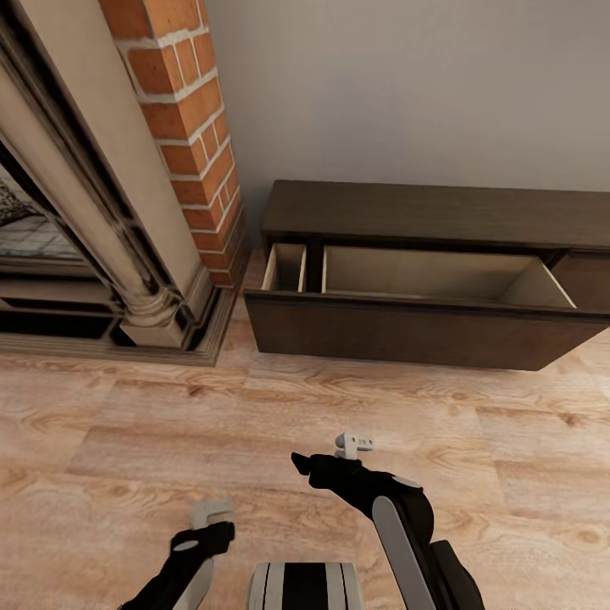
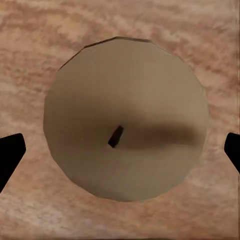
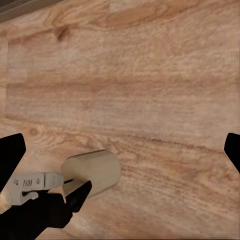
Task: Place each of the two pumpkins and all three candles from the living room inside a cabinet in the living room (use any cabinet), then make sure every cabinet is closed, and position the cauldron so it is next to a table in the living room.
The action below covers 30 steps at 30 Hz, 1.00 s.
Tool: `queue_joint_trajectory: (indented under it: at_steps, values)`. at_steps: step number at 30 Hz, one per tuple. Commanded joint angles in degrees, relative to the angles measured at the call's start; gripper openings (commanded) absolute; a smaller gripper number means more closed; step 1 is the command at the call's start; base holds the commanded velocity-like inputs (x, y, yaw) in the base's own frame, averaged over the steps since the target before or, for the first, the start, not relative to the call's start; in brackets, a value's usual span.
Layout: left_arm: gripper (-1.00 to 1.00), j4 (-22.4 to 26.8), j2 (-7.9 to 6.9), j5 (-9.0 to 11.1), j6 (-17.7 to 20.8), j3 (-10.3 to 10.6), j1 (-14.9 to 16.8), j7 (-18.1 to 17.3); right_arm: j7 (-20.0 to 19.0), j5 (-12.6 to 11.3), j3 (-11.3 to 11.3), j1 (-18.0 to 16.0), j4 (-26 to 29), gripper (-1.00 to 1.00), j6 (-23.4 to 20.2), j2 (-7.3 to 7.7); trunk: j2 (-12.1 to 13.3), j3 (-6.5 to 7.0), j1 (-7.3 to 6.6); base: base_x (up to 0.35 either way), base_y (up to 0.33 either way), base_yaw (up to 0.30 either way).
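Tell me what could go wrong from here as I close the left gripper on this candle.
1. The left gripper is open, with both fingertips clear of the candle. The candle looks slightly off-centre, so one finger may touch first and tip it.
2. The cabinet's pulled-out drawer front stands proud, so a low carry could hit it.
3. The right gripper hovers nearby and the arms could clash.

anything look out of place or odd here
Yes: the cabinet stands with its wide drawer pulled open and nothing visible inside. A candle sits on the wooden floor below the left gripper rather than in the drawer.
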<state>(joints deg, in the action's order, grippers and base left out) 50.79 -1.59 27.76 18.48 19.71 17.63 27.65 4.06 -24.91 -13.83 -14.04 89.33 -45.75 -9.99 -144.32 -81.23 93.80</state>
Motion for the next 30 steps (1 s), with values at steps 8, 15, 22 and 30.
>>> queue_joint_trajectory:
  at_steps: [8,15,22,30]
  values:
    - [1.0,0.1,-0.13,0.53,-2.04,3.14,0.04,0.48,0.44,-0.49,-0.23,-0.03,0.06,1.0,-0.21,-0.01,-0.02,-0.05,-0.01,0.0,0.0,0.0]
    - [1.0,0.1,-0.17,0.6,-2.13,3.12,0.04,0.56,0.43,-0.49,-0.31,-0.03,0.06,1.0,-0.21,-0.01,-0.1,-1.38,0.14,0.0,0.0,0.0]
    - [1.0,0.02,-0.17,0.71,-2.14,2.53,0.04,0.62,0.43,-0.49,-0.4,-0.03,0.06,1.0,-0.21,-0.01,-0.1,-1.38,0.14,0.0,0.0,0.0]
    - [1.0,0.01,-0.25,0.77,-2.21,2.37,0.04,0.73,0.47,-0.49,-0.41,-0.03,0.06,1.0,-0.21,-0.01,-0.13,-1.82,0.19,0.0,0.0,0.0]
